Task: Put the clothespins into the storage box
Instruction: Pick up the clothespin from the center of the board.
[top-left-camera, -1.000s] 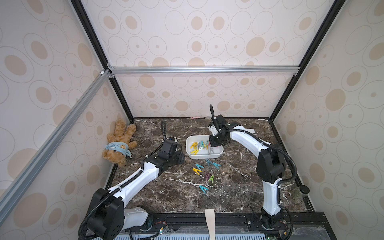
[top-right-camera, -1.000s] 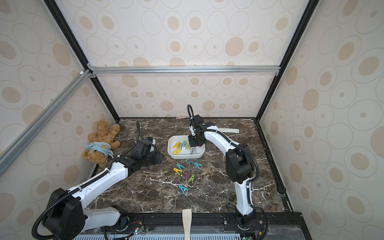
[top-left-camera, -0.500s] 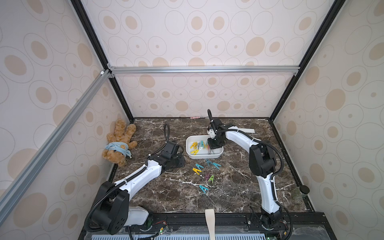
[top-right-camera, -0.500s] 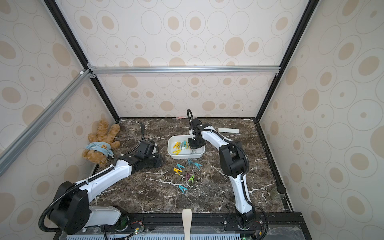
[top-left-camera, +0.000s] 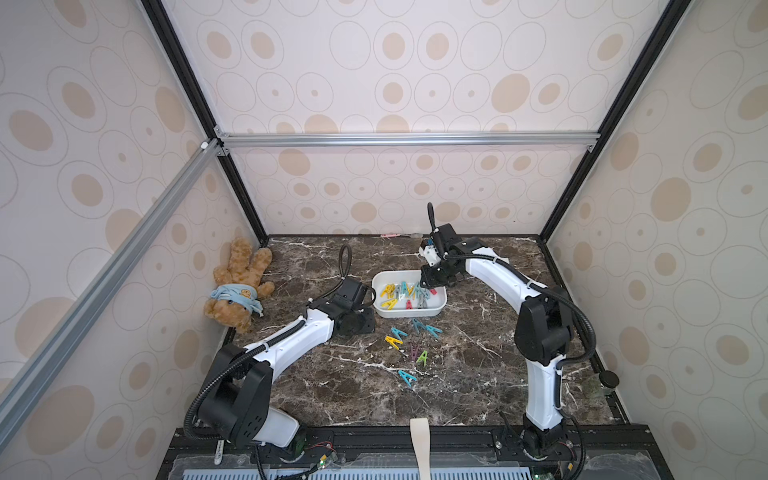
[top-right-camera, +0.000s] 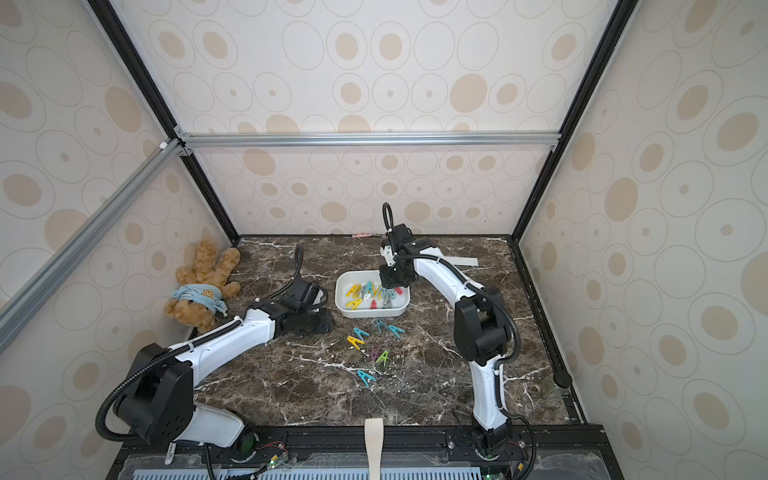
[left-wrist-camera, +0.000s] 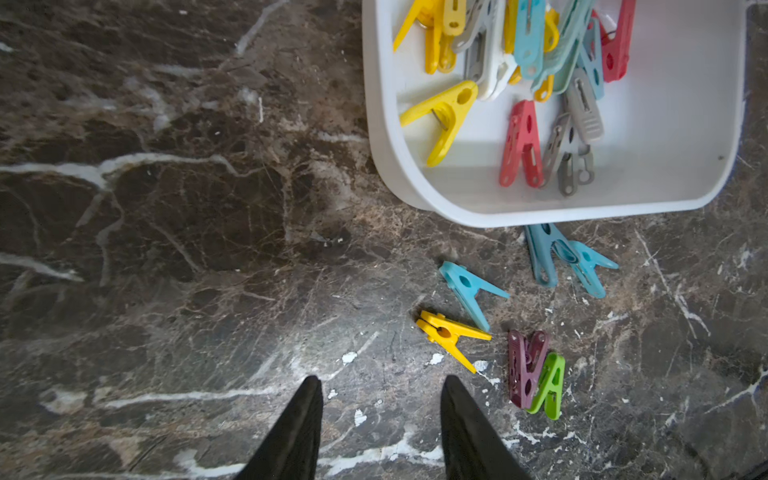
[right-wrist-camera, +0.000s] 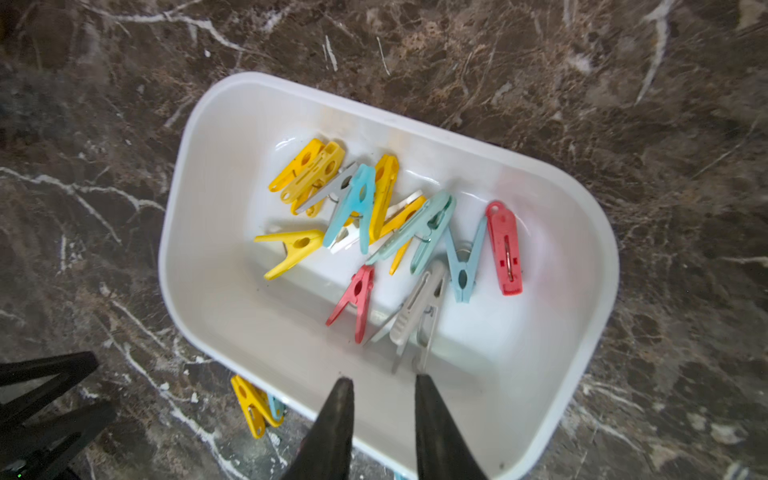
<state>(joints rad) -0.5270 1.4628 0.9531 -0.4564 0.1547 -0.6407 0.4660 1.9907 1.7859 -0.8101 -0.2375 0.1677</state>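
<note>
Right fingers newly parted over storage box, teddy bear aside

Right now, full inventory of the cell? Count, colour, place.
table: 1, dark marble, cell floor
box: 1, white, mid-table toward the back
pegs in box: about a dozen; yellow, teal, red, grey, white; heaped inside
loose pegs: 7; four teal, one each yellow, purple, green; on the table in front of the box
bear: 1, brown with blue band, back left corner
strip: 1, white, flat at back right
pink item: 1, back edge, too small to identify
left arm: white and black; jaws open, empty, beside the loose pegs
right arm: white and black; jaws open, empty, over the box
</note>
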